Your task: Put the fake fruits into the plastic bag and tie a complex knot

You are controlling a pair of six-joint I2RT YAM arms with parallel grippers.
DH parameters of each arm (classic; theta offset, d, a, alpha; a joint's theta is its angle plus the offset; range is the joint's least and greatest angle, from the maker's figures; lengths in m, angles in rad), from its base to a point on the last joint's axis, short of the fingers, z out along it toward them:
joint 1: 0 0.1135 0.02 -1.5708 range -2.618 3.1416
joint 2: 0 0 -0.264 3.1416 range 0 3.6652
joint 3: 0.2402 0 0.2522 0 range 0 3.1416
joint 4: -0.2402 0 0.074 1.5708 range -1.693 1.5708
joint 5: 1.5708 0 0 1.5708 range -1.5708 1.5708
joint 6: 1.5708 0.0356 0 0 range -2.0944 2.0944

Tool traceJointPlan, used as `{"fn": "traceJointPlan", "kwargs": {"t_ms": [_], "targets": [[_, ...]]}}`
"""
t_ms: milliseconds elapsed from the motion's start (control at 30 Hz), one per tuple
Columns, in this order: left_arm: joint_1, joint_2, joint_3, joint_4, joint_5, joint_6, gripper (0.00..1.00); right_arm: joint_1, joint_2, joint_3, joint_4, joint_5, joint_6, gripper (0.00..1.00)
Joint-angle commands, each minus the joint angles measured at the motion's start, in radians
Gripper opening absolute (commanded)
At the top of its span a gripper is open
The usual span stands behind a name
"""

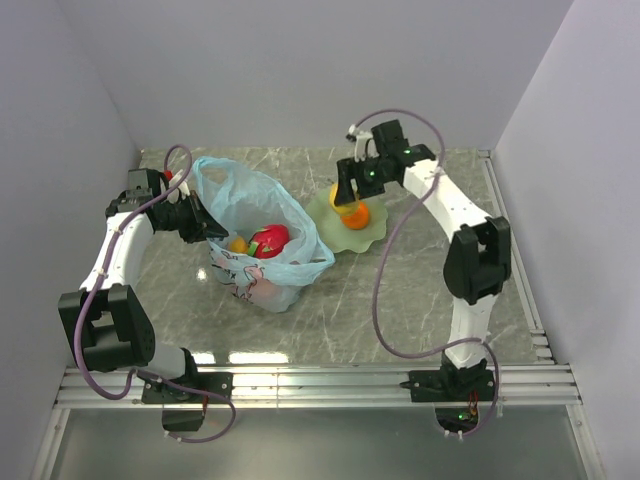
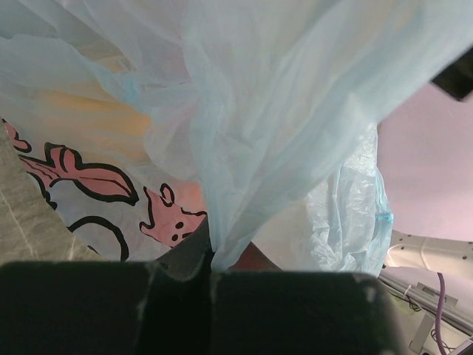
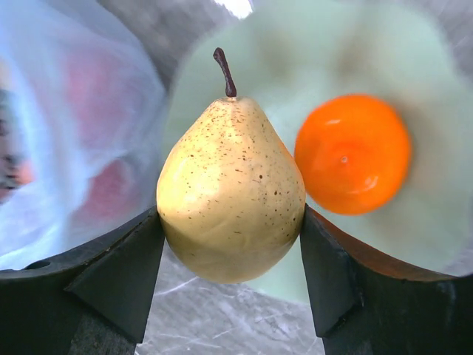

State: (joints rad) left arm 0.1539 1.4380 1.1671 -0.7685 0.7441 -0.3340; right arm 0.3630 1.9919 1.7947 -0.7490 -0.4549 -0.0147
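My right gripper [image 3: 230, 248] clamps a pear [image 3: 230, 185] over the plate [image 1: 375, 236] just right of the bag [image 1: 287, 272]. An orange [image 3: 353, 154] sits on the plate. My left gripper [image 2: 211, 279] pinches the bag's left rim, and a red fruit [image 1: 268, 240] lies inside.

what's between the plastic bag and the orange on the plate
The speckled yellow pear, clamped in the right gripper, sits between the plastic bag and the orange. The right wrist view shows it best; the green plate lies underneath.

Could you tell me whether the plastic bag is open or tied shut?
Open. The plastic bag gapes, a red fruit and an orange fruit show inside, and the left tool pinches its edge.
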Motion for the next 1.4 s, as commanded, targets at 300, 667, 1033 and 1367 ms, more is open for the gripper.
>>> {"fn": "traceJointPlan", "kwargs": {"t_ms": [300,667,1033,1367], "targets": [[0.006,-0.021,0.016,0.026,0.015,0.007,0.00,0.253,-0.139,0.202,0.019,-0.087,-0.091,0.82],[0.004,-0.045,-0.009,0.038,0.008,-0.013,0.00,0.157,-0.162,0.200,0.052,-0.120,-0.007,0.99],[0.004,-0.030,-0.004,0.046,-0.003,-0.004,0.00,0.059,-0.006,0.118,0.020,0.315,-0.131,1.00],[0.004,-0.021,-0.003,0.041,-0.008,0.006,0.00,0.060,0.168,0.137,0.023,0.420,-0.176,1.00]]}}
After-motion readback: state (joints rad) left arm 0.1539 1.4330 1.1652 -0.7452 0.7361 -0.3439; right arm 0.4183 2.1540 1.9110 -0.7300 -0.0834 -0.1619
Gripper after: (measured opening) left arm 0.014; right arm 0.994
